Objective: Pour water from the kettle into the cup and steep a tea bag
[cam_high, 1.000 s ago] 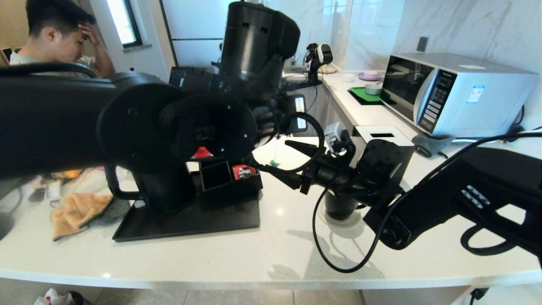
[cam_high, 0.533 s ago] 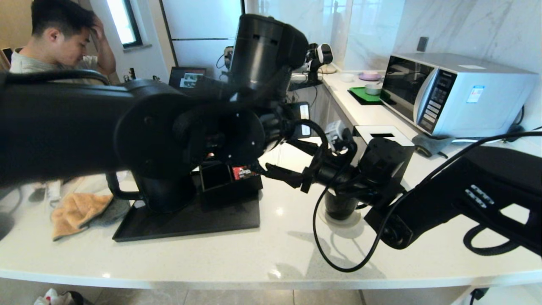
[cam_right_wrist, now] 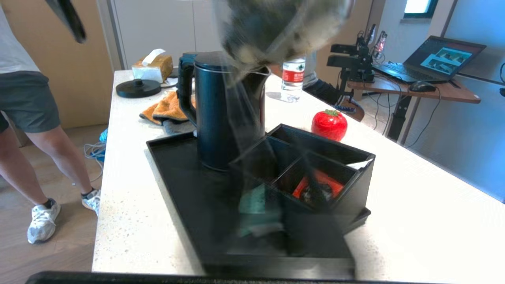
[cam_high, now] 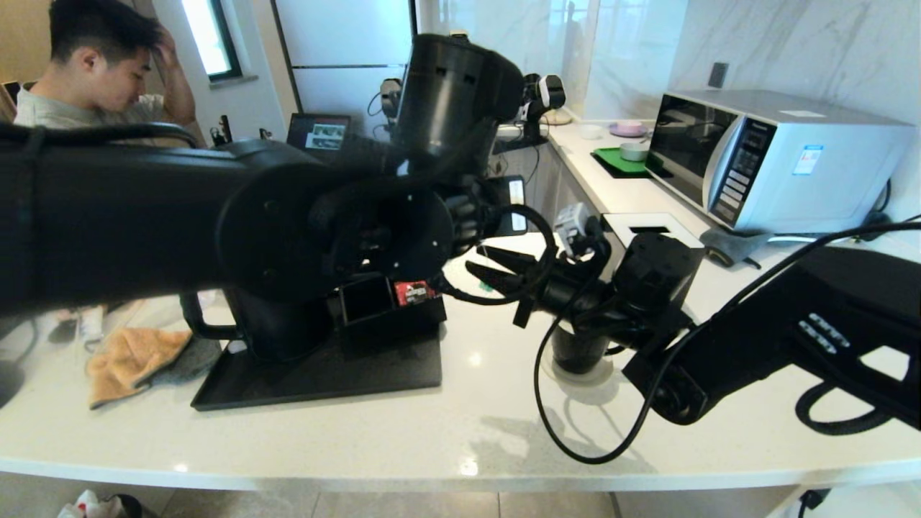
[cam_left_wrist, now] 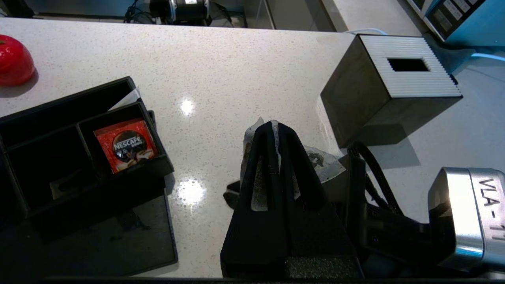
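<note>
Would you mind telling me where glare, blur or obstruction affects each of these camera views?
Head view: the left arm fills the left half, hiding most of the kettle; straight edges bow near the frame borders. Left wrist view: sharp, with two glare spots on the countertop. Right wrist view: the tea bag and the gripper's own fingers smear into see-through blur, while the kettle behind stays crisp.

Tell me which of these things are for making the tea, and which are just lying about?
For the tea:
- kettle
- cup
- tea bag, pinched in the left pincer

Lying about:
- red coffee packet
- tissue box
- microwave
- orange cloth
</note>
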{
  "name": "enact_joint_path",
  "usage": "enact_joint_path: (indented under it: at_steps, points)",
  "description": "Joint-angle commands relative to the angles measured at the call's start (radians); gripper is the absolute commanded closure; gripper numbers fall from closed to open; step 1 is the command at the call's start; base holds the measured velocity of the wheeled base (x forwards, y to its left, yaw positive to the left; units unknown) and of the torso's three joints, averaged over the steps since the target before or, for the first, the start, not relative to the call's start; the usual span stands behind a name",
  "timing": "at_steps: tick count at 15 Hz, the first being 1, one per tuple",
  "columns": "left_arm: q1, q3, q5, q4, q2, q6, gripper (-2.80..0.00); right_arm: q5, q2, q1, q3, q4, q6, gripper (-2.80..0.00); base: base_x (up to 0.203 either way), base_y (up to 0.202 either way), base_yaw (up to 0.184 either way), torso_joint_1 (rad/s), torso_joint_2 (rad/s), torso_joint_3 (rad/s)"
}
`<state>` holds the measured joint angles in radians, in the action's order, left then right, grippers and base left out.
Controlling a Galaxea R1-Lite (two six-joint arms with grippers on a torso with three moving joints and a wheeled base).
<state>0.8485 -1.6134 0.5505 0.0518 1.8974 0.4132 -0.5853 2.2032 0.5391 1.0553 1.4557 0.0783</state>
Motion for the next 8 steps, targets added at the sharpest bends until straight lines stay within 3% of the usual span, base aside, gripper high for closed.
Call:
enact_joint_path:
  at_steps: [1, 8]
  points:
    - [0.000, -0.011, 0.003, -0.001, 0.020, 0.002, 0.00, -0.004, -0.007, 0.001, -0.008, 0.011, 0.000, 0.00, 0.000, 0.000, 0.000, 0.000, 0.00, 0.000]
    - [-0.028, -0.080, 0.003, 0.000, 0.066, -0.002, 0.00, 0.005, -0.013, -0.008, -0.008, 0.008, 0.000, 0.00, 0.000, 0.000, 0.000, 0.000, 0.00, 0.000]
